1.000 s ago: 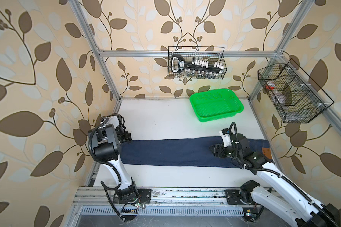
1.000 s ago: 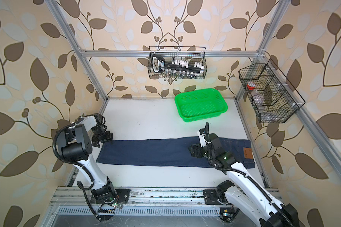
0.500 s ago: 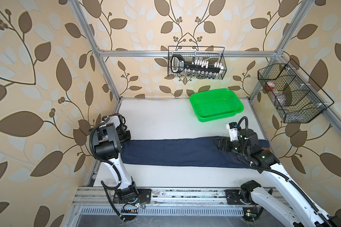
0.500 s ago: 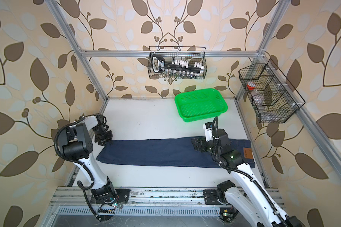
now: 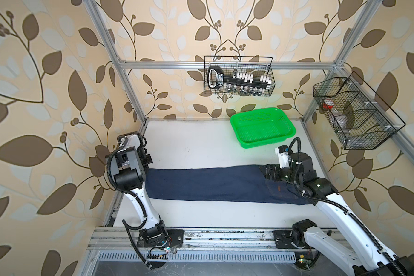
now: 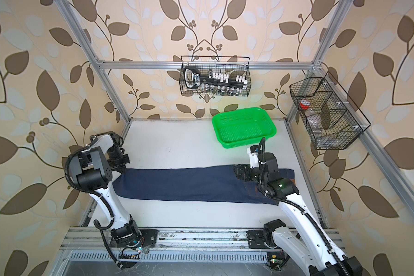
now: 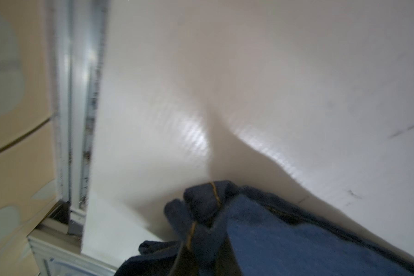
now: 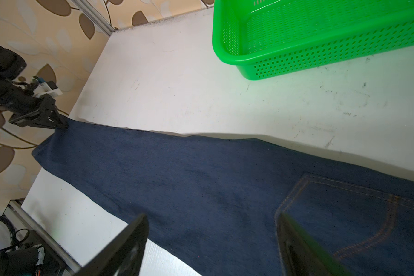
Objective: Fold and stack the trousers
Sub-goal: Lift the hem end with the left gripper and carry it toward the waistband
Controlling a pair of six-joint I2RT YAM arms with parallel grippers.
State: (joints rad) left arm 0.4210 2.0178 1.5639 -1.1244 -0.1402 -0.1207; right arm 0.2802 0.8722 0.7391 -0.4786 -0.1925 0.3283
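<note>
The trousers (image 5: 213, 186) (image 6: 184, 184) are dark navy jeans, lying flat and stretched lengthwise across the white table in both top views. At their left end my left gripper (image 5: 147, 165) (image 6: 124, 167) is shut on the far corner of the leg hem. The left wrist view shows bunched denim with tan stitching (image 7: 201, 229) at the jaws. The right wrist view shows the left gripper (image 8: 58, 124) pinching that corner. My right gripper (image 5: 264, 172) (image 6: 237, 172) (image 8: 210, 229) hovers open over the seat, beside the back pocket (image 8: 356, 215), holding nothing.
A bright green basket (image 5: 261, 144) (image 6: 244, 142) (image 8: 296, 59) stands at the back right, just behind the right gripper. Wire racks hang on the back wall (image 5: 238, 76) and the right wall (image 5: 351, 114). Aluminium frame posts edge the table.
The left gripper has closed on the leg hem. The right gripper, still open, has shifted right and a little toward the back, over the seat.
</note>
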